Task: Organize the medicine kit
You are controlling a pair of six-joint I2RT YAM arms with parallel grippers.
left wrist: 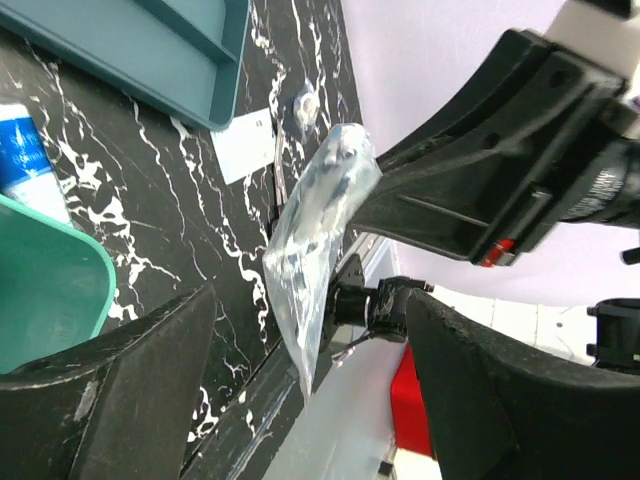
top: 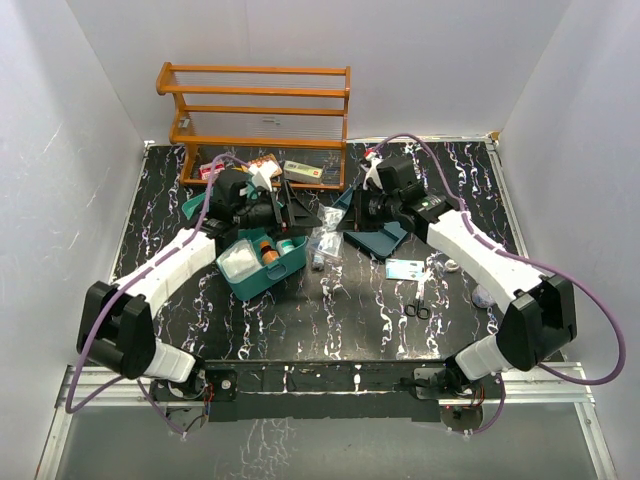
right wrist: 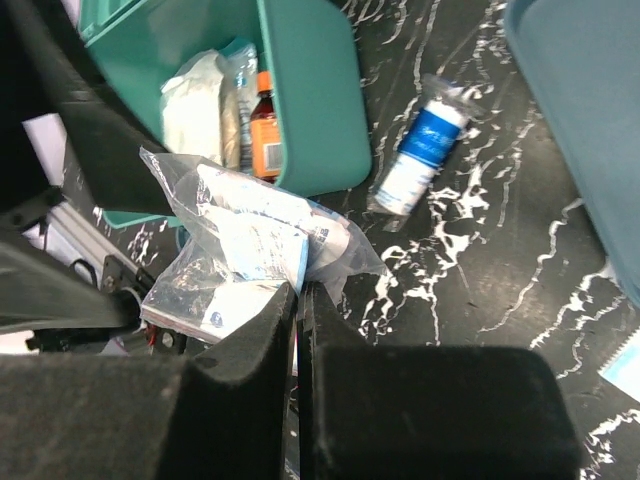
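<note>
Fingers of the right gripper pinch shut on a clear supply bag beside the open medicine kit, left gripper gaping before it; likely a handover, needing the left to close.

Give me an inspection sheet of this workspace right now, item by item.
Surface: black marbled table, items scattered.
Job's things: medicine kit holds orange bottle and white packs; clear bag outside it.
Clutter: scissors, blue-white tube, dark teal tray, wooden rack.
Grippers: right gripper shut on the clear bag; left gripper open, fingers either side of it.
Cables: purple cables loop along both arms.
Surroundings: plain white walls.
</note>
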